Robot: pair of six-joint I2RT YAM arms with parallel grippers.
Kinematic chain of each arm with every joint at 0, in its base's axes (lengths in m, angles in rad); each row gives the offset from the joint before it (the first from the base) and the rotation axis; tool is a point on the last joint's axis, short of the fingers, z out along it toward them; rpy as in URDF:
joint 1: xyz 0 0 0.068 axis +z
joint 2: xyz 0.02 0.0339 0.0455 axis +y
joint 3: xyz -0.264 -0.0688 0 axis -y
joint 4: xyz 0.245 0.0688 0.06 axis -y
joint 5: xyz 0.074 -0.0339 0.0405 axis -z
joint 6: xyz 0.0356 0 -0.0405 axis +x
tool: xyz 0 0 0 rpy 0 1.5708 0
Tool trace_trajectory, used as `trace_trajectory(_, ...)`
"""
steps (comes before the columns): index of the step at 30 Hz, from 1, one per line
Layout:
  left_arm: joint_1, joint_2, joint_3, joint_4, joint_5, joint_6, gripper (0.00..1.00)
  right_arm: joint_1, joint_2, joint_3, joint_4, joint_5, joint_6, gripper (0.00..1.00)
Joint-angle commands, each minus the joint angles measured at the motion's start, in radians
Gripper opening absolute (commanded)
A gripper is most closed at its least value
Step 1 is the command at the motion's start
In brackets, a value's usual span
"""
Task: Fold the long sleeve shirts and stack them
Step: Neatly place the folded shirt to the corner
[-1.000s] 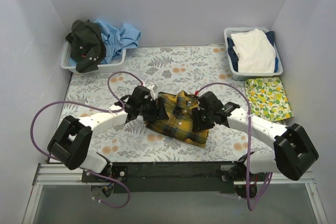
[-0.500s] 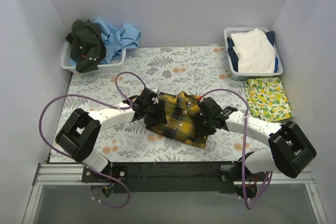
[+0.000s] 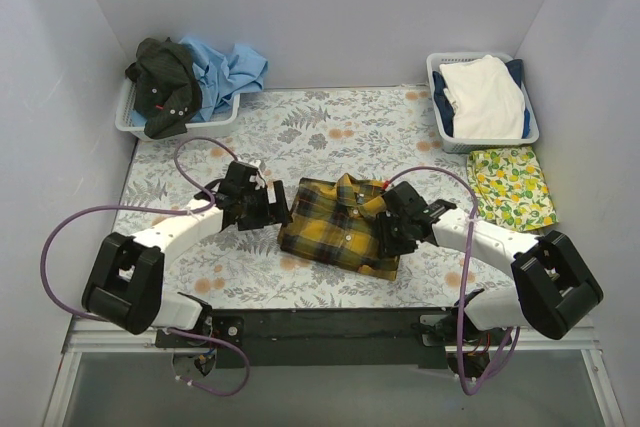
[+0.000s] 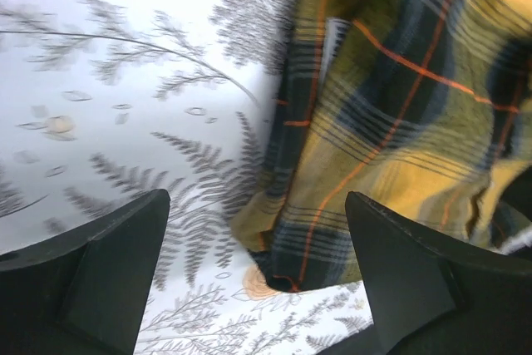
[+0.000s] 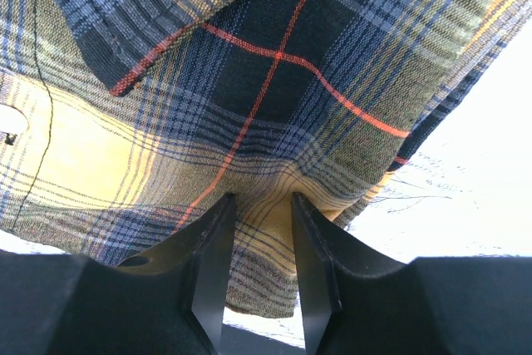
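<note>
The right tool (image 5: 259, 205) rests part open on the right edge of the yellow-and-black plaid shirt (image 3: 335, 227), which lies folded mid-counter (image 3: 200, 257). The left tool (image 4: 256, 201) hangs with its fingers wide apart just beside the shirt's left edge, holding nothing. Farther back, a dark shirt (image 3: 165, 82) and a light blue shirt (image 3: 225, 67) heap in the left basket (image 3: 210, 129).

Overhead view: bright, even, diffuse light off the pale walls (image 3: 320, 7); we note only soft, short shadows under the arms (image 3: 190, 232). Left wrist: we find the table cover (image 4: 100, 81) washed pale and slightly soft, the near fingers (image 4: 91, 272) dark and out of focus. Right wrist: plaid shirt (image 5: 249, 81) sharp in weave; we log the cover at right blown to white.
</note>
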Motion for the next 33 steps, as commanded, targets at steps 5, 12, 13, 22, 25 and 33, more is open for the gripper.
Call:
trace_trajectory(5, 0.072, 0.123, -0.157, 0.448, 0.567, -0.119, 0.88, -0.024, 0.029, 0.023, -0.087, 0.065, -0.086, 0.44)
trace_trajectory(12, 0.118, 0.258, -0.18, 0.596, 0.675, -0.215, 0.83, -0.032, 0.032, 0.02, -0.073, 0.039, -0.077, 0.44)
trace_trajectory(13, 0.12, 0.275, -0.177, 0.598, 0.691, -0.215, 0.79, -0.033, 0.033, 0.02, -0.071, 0.037, -0.075, 0.44)
trace_trajectory(22, 0.118, 0.368, -0.166, 0.63, 0.742, -0.255, 0.47, -0.041, 0.035, 0.014, -0.051, 0.025, -0.059, 0.44)
trace_trajectory(25, 0.12, 0.354, -0.165, 0.605, 0.73, -0.244, 0.31, -0.042, 0.043, 0.017, -0.048, 0.024, -0.055, 0.44)
trace_trajectory(33, 0.118, 0.347, -0.025, 0.272, 0.45, -0.058, 0.0, -0.042, -0.037, 0.058, -0.054, 0.068, -0.048, 0.69)
